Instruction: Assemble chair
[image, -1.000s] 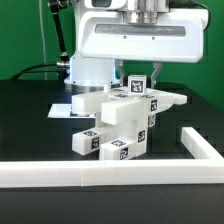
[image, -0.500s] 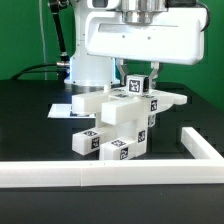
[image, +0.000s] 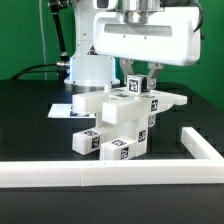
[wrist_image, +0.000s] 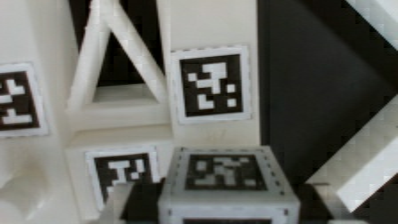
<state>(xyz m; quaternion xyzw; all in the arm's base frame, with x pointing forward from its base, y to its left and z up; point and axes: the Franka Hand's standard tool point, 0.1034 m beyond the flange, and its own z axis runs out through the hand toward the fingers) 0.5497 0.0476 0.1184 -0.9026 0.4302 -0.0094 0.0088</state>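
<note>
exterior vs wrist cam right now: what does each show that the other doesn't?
Exterior only: the whole chair assembly, the gripper above it, the L-shaped border rail and the black table. Wrist only: a close look at several tags on the white parts, from above. Both: tagged white chair parts, and probably the same small tagged block on top of the assembly.

no legible words or numbers; only black-and-white square tags, patterned, on the chair parts
</note>
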